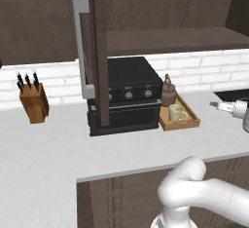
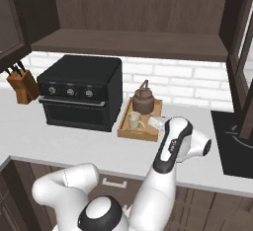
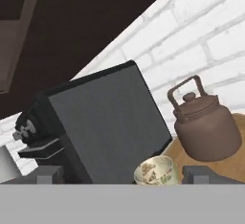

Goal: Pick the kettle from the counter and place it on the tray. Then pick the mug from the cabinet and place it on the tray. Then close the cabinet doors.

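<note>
Both fingertips of our gripper point(image 3: 122, 174) stand wide apart, holding nothing, to the right of the mug point(image 3: 154, 171). Mug and kettle point(image 3: 206, 127) sit on the tray point(image 2: 129, 132). Cabinet doors point(image 1: 87, 51) remain open; a careless swing could knock the mug.

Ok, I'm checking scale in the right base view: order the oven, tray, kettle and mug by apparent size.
1. Oven
2. Tray
3. Kettle
4. Mug
The kettle and mug both stand on the tray, so nearness hardly skews their order.
</note>
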You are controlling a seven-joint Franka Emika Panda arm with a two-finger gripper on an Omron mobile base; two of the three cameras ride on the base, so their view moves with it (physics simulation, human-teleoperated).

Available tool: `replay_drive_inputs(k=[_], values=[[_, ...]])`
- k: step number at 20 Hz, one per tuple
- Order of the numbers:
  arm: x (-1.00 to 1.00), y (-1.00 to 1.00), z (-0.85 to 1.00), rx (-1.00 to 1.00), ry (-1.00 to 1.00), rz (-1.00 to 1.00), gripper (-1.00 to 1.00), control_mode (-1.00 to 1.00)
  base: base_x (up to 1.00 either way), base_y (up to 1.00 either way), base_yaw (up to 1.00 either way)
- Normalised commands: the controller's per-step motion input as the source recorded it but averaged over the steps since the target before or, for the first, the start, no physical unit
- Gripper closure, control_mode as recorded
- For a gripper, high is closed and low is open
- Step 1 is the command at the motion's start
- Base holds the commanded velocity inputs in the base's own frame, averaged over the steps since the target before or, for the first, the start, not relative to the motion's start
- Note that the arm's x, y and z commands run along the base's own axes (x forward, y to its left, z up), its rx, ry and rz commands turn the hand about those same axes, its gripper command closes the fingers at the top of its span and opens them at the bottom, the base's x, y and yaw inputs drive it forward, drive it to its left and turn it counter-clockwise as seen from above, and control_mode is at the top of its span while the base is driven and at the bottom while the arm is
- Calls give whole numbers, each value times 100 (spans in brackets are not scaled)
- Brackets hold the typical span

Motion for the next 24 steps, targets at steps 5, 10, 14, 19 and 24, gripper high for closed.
replay_drive_inputs(k=[5,10,14,19,24], values=[[-8,-37,18,18,0,0,-100,-100,0,0,0],[-30,-67,18,0,-9,-1,100,-100,0,0,0],[-9,-51,18,0,0,-11,100,-100,0,0,0],[-19,-75,12,2,-3,-8,100,-100,0,0,0],[-3,-43,0,18,0,0,100,-100,0,0,0]])
